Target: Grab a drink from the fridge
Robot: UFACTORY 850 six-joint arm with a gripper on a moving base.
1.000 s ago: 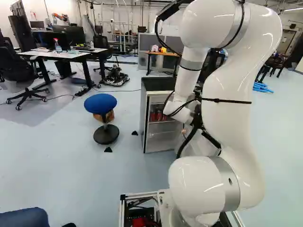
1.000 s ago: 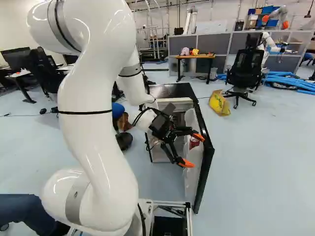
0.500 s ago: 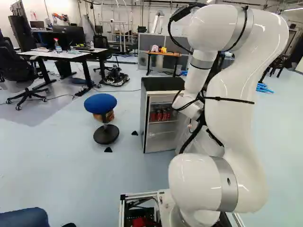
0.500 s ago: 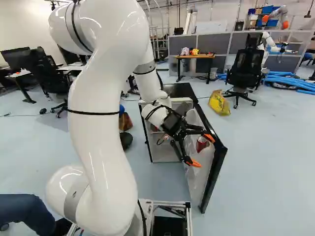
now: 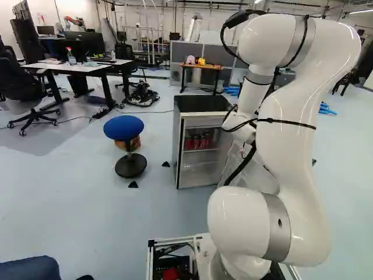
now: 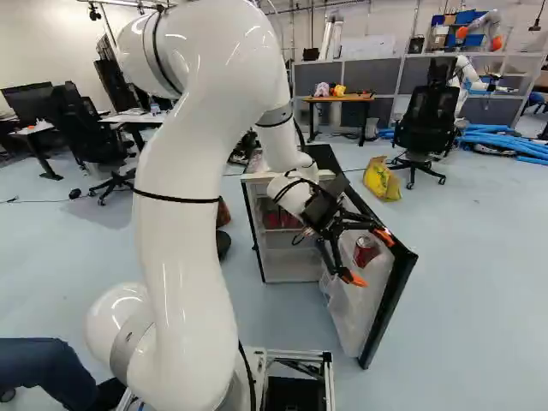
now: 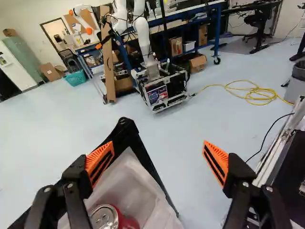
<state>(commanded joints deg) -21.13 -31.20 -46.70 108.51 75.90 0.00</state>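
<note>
In the left base view, the arm (image 5: 285,134) rises right of the middle and the small fridge (image 5: 201,104) stands open at the centre, with red cans (image 5: 198,142) side by side on its upper shelf, their long axes upright. A blue stool (image 5: 123,127) stands to the fridge's left. In the right base view, just right of the middle, a red can (image 6: 366,250) sits against the inner side of the fridge door (image 6: 390,300); its long axis runs roughly upright, lid end up. The gripper (image 6: 372,259) reaches over it, the two orange pads (image 6: 382,236) standing well apart. In the wrist view, the fingers are spread wide and grip nothing. The can's silver lid faces the camera, so its long axis runs largely along the line of sight; it sits in the door's pale bin (image 7: 136,183), close beside the finger that overlaps the door's dark edge, while the other finger is over the floor (image 7: 186,176). Whether that nearer finger touches the door, I cannot tell.
</note>
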